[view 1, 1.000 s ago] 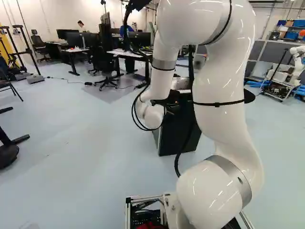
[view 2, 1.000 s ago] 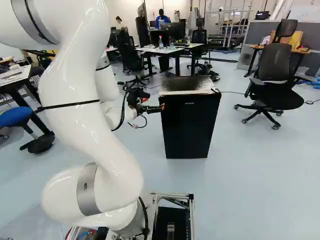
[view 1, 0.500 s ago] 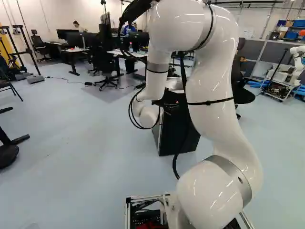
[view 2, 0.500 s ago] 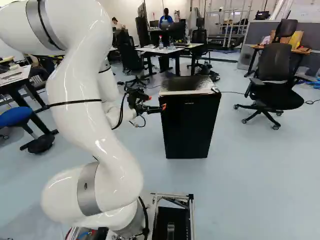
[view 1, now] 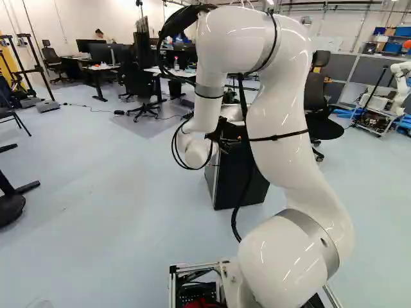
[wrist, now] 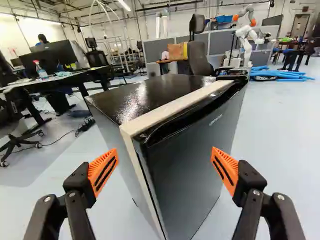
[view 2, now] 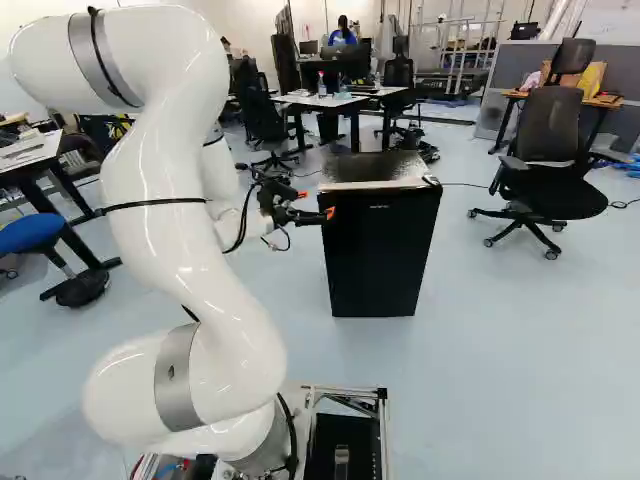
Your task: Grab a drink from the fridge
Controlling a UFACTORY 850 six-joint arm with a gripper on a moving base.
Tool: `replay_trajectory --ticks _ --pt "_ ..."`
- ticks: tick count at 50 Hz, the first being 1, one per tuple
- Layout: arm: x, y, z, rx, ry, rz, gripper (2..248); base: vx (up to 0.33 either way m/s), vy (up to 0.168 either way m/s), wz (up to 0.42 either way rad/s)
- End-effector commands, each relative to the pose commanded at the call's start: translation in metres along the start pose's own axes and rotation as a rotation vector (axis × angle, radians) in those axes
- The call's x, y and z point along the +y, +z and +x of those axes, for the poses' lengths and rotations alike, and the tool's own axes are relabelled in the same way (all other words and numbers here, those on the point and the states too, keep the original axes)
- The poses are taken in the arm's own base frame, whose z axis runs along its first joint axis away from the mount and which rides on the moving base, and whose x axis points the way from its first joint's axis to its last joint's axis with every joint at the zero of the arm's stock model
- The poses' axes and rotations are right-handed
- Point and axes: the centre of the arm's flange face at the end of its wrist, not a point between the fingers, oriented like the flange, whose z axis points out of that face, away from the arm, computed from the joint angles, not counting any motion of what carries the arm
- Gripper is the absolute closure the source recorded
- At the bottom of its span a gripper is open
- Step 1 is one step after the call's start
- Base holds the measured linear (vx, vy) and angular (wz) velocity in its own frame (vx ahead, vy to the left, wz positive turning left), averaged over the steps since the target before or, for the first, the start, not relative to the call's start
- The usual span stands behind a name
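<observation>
In the right base view my gripper point(view 2: 322, 215) is at the upper left front edge of the small black fridge point(view 2: 380, 250). The wrist view shows the gripper point(wrist: 164, 170) open, its orange-padded fingers wide apart with nothing gripped. Ahead of and between them stands the fridge point(wrist: 190, 150), its near door edge and light trim strip facing the gripper. The fridge door is closed. In the left base view the arm partly hides the fridge point(view 1: 241, 183). The drink inside is hidden by the door.
Beyond the fridge are desks point(view 2: 320, 100) with monitors and a spray bottle. An office chair point(view 2: 550, 160) stands to the fridge's right in the right base view. A blue stool point(view 2: 30, 235) is at that view's left. Another robot point(wrist: 246, 40) stands far behind, near blue tubes point(wrist: 280, 74).
The arm's upper part has lowered and shifted left in the left base view, right in the right base view. The gripper has moved slightly, still open. The base and fridge have stayed put.
</observation>
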Motion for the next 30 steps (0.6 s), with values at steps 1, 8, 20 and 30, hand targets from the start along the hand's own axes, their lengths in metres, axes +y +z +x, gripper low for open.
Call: replay_trajectory --ticks 1,8,20,30 --pt "0.0 0.001 0.0 0.0 0.002 -0.003 3 0.0 0.0 0.0" --pt "-0.002 0.004 -0.001 0.002 0.011 -0.024 3 0.0 0.0 0.0" --pt "-0.005 0.009 -0.002 -0.001 0.021 -0.04 3 0.0 0.0 0.0" --pt "-0.008 0.012 -0.002 0.002 0.025 -0.041 3 0.0 0.0 0.0"
